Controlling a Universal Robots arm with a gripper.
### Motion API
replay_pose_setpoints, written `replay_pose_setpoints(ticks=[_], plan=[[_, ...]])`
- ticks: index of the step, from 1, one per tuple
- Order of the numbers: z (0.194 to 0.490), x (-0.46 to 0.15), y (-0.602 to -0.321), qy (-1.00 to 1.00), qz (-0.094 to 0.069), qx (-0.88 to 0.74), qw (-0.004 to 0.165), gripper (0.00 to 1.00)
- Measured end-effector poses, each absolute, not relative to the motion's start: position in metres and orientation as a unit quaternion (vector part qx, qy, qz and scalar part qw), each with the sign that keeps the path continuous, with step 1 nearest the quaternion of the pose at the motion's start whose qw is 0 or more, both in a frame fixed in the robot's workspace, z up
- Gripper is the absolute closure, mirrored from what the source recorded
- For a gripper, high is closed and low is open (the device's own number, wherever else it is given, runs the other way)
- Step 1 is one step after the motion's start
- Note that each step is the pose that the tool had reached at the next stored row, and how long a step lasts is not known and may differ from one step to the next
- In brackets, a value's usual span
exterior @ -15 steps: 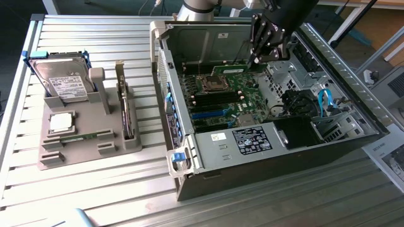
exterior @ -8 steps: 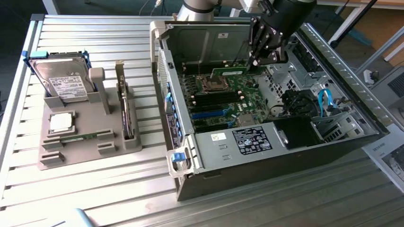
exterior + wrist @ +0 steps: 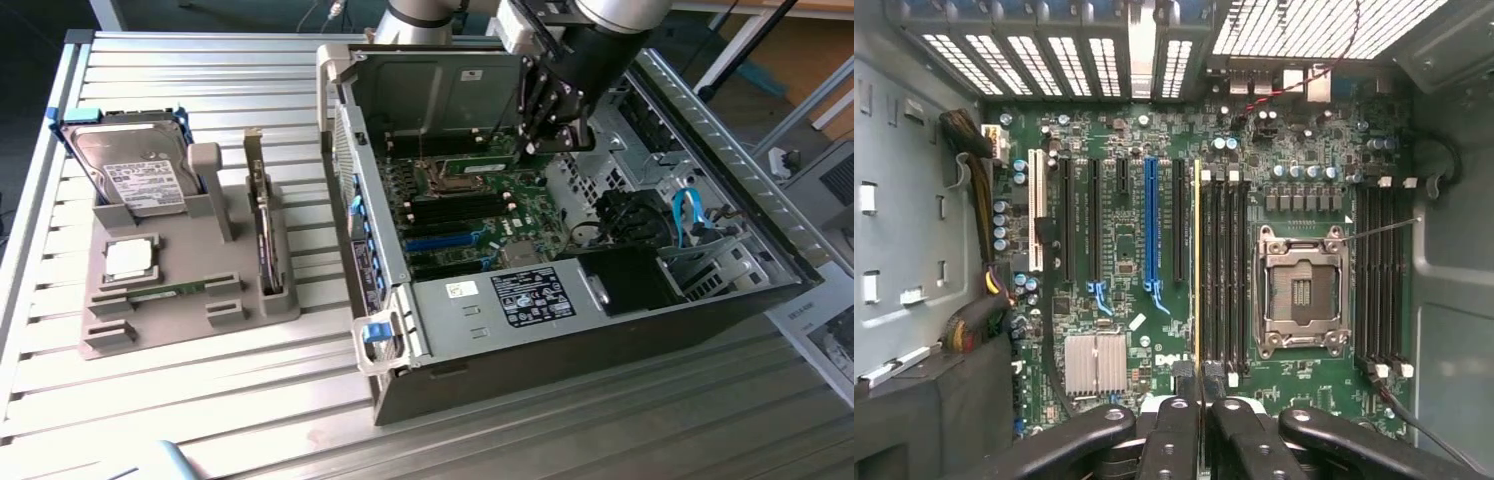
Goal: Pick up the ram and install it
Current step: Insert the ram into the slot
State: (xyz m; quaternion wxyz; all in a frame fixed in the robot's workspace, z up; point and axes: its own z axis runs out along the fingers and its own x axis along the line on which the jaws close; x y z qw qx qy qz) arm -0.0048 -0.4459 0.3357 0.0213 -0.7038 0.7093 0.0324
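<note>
– Half of it done, would you say?
– Roughly 1 of 2 steps, by my reading. The ram (image 3: 1197,260) is inside the open computer case (image 3: 350,150), pinched edge-on between the black fingers (image 3: 1172,425) of the gripper (image 3: 1197,415), which are pressed nearly together on the thin board. Lifting looks finished; seating does not.
– Where is it over the board?
– Lined up along the long black memory slots (image 3: 1226,270), on the side away from the empty processor socket (image 3: 1301,290). Whether its lower edge touches a slot I cannot tell.
– What is it like to handle?
– A thin stick showing only a narrow yellow-green edge. It looks rigid but slim, so I judge it wants a square, straight press. The slots look like hard black plastic with pale latches at the ends. The socket is a bright metal frame around a fine grid. The motherboard (image 3: 1124,200) is matt green, crowded with small parts, with 1 finned silver heatsink (image 3: 1095,362)
</note>
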Motion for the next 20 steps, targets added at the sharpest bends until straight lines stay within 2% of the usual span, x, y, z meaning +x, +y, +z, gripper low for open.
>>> replay_pose_setpoints(ticks=[20], plan=[[0.289,-0.005,-0.444,0.710,0.027,-0.704,0.016,0.88]])
